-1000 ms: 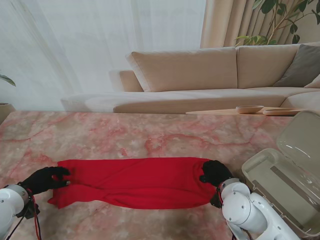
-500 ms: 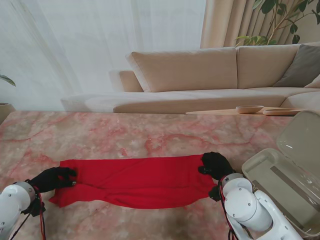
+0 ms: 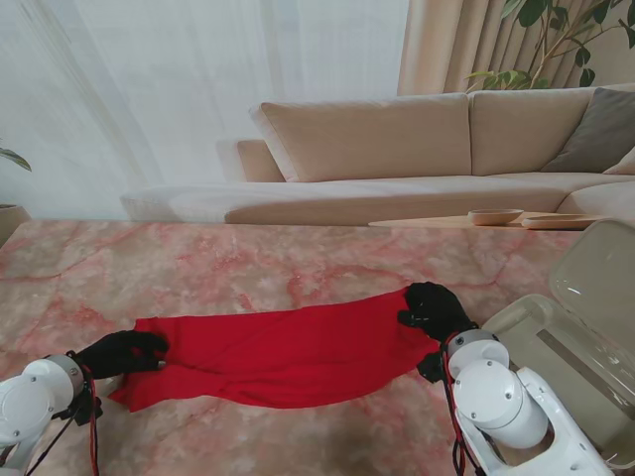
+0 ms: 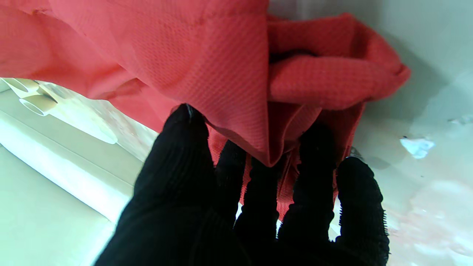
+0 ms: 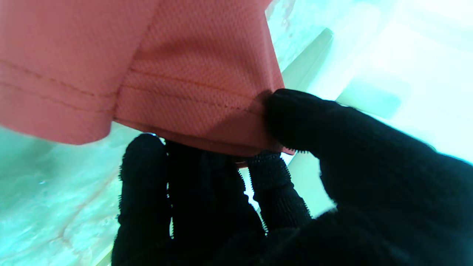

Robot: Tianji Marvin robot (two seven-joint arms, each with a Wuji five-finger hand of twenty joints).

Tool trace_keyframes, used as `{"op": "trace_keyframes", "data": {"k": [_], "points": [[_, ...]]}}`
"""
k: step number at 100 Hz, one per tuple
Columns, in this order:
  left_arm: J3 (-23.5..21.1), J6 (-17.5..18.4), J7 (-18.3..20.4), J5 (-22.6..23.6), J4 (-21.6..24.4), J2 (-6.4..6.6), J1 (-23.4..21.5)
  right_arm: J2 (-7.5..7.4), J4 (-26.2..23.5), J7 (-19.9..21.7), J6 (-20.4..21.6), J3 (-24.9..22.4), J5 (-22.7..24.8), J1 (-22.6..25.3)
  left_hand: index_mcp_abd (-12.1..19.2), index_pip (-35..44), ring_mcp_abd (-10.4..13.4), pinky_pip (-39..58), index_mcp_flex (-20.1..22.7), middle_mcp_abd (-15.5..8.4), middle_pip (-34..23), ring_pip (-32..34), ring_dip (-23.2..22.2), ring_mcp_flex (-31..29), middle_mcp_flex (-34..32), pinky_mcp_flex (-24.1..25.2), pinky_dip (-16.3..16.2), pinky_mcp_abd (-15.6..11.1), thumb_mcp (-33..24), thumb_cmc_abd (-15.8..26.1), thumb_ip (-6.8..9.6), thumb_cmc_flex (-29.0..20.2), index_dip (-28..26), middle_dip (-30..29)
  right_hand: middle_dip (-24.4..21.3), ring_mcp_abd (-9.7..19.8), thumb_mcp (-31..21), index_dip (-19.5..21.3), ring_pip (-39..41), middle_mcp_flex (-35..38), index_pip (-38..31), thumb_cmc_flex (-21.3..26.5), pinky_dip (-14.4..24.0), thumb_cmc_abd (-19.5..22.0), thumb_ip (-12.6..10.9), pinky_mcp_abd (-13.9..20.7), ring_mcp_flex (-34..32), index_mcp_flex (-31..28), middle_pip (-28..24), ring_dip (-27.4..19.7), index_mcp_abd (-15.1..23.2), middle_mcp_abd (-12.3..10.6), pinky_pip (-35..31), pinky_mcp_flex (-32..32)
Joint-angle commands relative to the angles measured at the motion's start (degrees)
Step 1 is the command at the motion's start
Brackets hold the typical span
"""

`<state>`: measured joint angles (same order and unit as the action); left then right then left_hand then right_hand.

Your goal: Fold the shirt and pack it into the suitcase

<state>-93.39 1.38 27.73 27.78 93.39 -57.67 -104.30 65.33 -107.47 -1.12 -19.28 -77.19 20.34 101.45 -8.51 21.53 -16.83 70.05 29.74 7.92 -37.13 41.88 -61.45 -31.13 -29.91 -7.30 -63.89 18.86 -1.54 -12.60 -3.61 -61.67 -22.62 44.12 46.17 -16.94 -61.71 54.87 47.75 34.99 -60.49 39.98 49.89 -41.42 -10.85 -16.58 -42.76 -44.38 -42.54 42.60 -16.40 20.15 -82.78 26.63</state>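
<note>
Red shirt (image 3: 283,349) is pinched at both ends, left hand (image 3: 124,353) at 8 o'clock, right hand (image 3: 434,309) at 3 o'clock, probably for carrying it toward the open suitcase (image 3: 571,347).

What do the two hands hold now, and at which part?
Both hold the red shirt: left hand its left end, right hand its hemmed right edge.

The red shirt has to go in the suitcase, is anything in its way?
Nothing visible. The red fabric shirt lies left of the open pale plastic suitcase, with only the right hand, gripping its end, between them.
</note>
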Motion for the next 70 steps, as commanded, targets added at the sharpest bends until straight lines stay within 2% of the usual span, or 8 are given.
{"op": "trace_keyframes", "data": {"k": [1, 26, 70], "points": [[1.95, -0.49, 1.46, -0.17, -2.19, -0.5, -1.19, 0.22, -1.52, 0.38, 0.21, -0.71, -0.67, -0.05, -0.16, -0.38, -1.67, 0.74, 0.99, 3.24, 6.37, -2.31, 0.86, 0.66, -0.14, 0.43, 0.49, 1.0, 2.08, 2.08, 1.64, -2.71, 0.19, -4.25, 1.25, -0.78, -4.76, 0.74, 1.44, 0.52, -4.45, 0.14, 0.15, 0.08, -5.65, -0.2, -1.9, -1.93, -1.06, 0.17, 2.07, -0.46, -2.58, 1.0], [4.05, -0.62, 1.53, -1.29, -1.73, -0.49, -0.71, 0.38, -3.0, 0.11, 1.21, -1.26, -1.82, -0.77, -0.4, -0.41, -1.9, 1.13, 0.98, 3.32, 6.28, -2.08, 0.79, 0.83, 0.0, 0.42, 0.4, 1.02, 2.12, 2.28, 1.66, -2.9, 0.24, -4.23, 2.23, -0.54, -4.61, 0.66, 3.93, 1.53, -4.51, 0.06, -0.32, -0.23, -6.58, 0.02, -4.84, -2.31, -0.93, 0.78, 1.95, -0.08, -3.7, 3.92], [7.98, -1.5, -0.07, -3.17, -0.65, -0.84, 0.34, 0.4, -5.3, 1.09, 1.28, 0.43, -4.12, -4.29, -0.66, -0.59, -2.36, 1.94, 1.11, 3.76, 6.19, -1.55, 0.69, 0.97, 0.16, 0.45, 0.23, 1.09, 2.15, 2.51, 1.63, -3.45, 0.34, -4.22, 3.0, 0.33, -4.13, 0.39, 8.89, 2.42, -4.36, -0.1, 0.09, -0.52, -7.21, 1.15, -7.6, -2.49, -0.69, 2.36, 2.39, -0.04, -8.41, 6.6]]}}
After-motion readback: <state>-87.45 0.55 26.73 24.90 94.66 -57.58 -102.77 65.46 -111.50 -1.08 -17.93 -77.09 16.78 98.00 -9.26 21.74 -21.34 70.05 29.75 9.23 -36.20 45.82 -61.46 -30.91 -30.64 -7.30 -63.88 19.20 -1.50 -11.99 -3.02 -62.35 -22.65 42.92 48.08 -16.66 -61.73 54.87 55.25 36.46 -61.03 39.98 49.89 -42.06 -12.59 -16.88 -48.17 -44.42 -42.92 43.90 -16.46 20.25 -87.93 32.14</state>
